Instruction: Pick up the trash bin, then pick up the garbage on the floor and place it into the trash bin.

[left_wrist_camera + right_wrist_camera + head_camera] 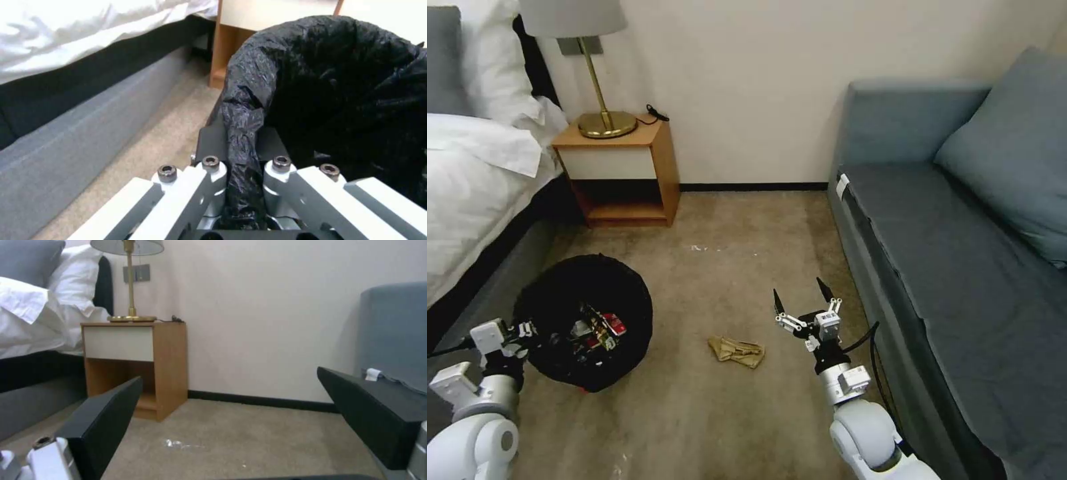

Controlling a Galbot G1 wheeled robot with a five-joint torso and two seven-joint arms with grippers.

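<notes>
Left hand (537, 331) is pinching the bunched rim of the small round trash bin (584, 320) lined with crinkly black plastic; in the left wrist view both fingers (213, 140) press a twisted fold of the liner (242, 146) between them. The bin sits low at the robot's left front, just beside the grey bed base (66, 143), with a sliver of reddish base at its underside. Inside it lie red-and-white packets and other shiny litter (597, 328).

Right hand (802, 301) hangs with its two black fingers (106, 423) spread wide and nothing between them, above the carpet close to the grey-blue sofa (960, 253). A crumpled tan paper piece (736, 350) lies on the floor between the two hands, nearer the right one, lower and toward the bin from it, touching neither.

Open carpet runs from the paper forward to the wall, bounded by the bed on the left and the sofa front edge on the right. A wooden nightstand (624, 170) with a white drawer stands against the wall beyond the bin, carrying a brass lamp (602, 100) with a grey shade. A few small white flecks (697, 248) mark the beige-brown carpet (747, 227) further ahead. White bedding (474, 173) hangs over the bed edge above the bin's side.
</notes>
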